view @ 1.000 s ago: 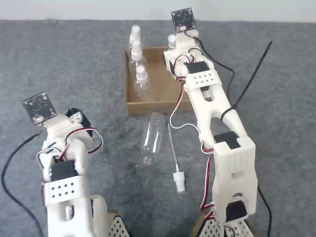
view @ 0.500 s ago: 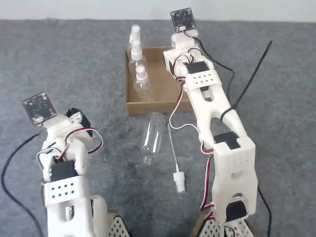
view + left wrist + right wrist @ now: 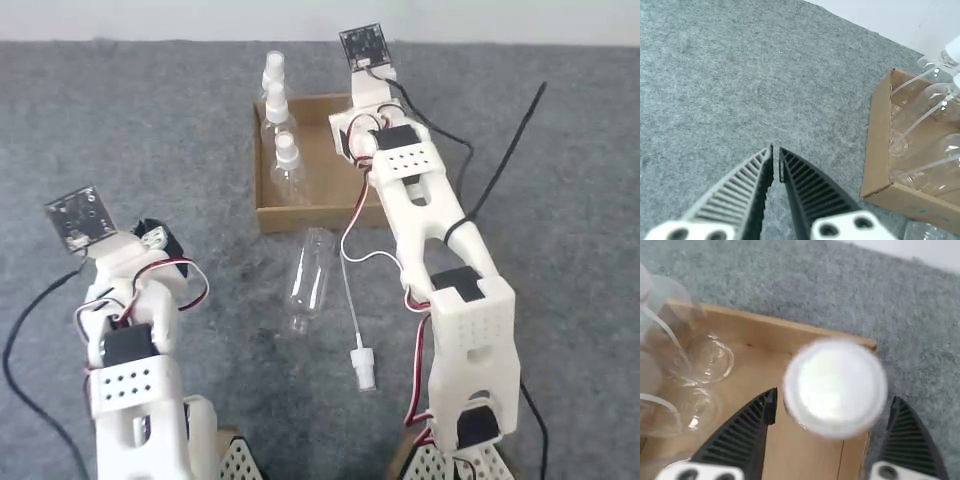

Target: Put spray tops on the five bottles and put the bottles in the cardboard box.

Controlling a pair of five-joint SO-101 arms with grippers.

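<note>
The cardboard box stands at the back centre of the table. Three capped bottles stand in a row along its left wall. A fourth bottle's white spray top stands at the box's far right corner. My right gripper is open and straddles that top from above. One bare bottle lies in front of the box. A loose spray top with a long tube lies beside it. My left gripper is shut on nothing above the grey mat, left of the box.
The right arm stretches over the box's right side, and a black cable trails to its right. The left arm stands at the front left. Grey mat covers the table.
The right arm has shifted slightly left and toward the front, so its gripper now covers the fourth bottle's top that showed beside it. The left arm has not moved.
</note>
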